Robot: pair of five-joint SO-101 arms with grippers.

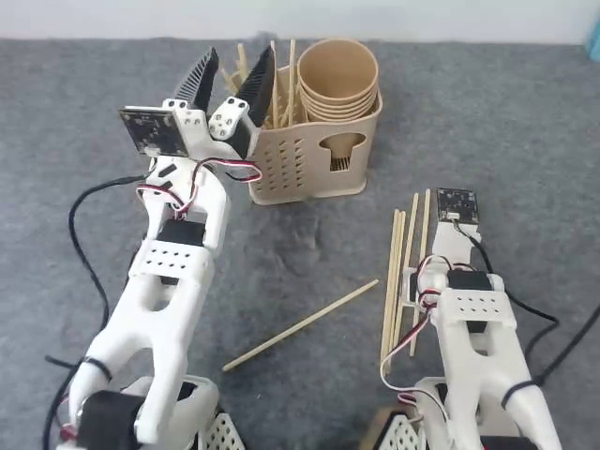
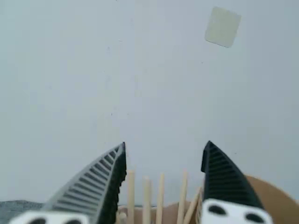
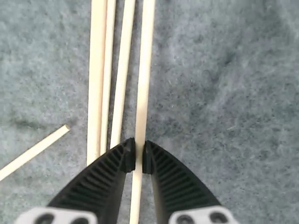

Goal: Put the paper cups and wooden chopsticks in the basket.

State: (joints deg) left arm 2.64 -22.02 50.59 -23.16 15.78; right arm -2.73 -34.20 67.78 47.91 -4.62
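The left end effector (image 1: 237,64) hangs spread wide over the basket's (image 1: 309,169) left rim. Inside stand one stack of paper cups (image 1: 337,75) and several upright chopsticks (image 1: 277,94). In front of the basket, across a strip of tabletop (image 1: 337,244), lie four parallel chopsticks (image 1: 398,281). The right end effector (image 3: 135,156) pinches one stick (image 3: 143,70). A fifth chopstick (image 1: 300,325) lies slanted beside them.

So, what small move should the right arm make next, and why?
Probably lift the right gripper a little, straight up. Its jaws are closed on one chopstick that lies on the grey mat beside three others, so raising it first should free it before it is carried to the basket, where the paper cups already sit.
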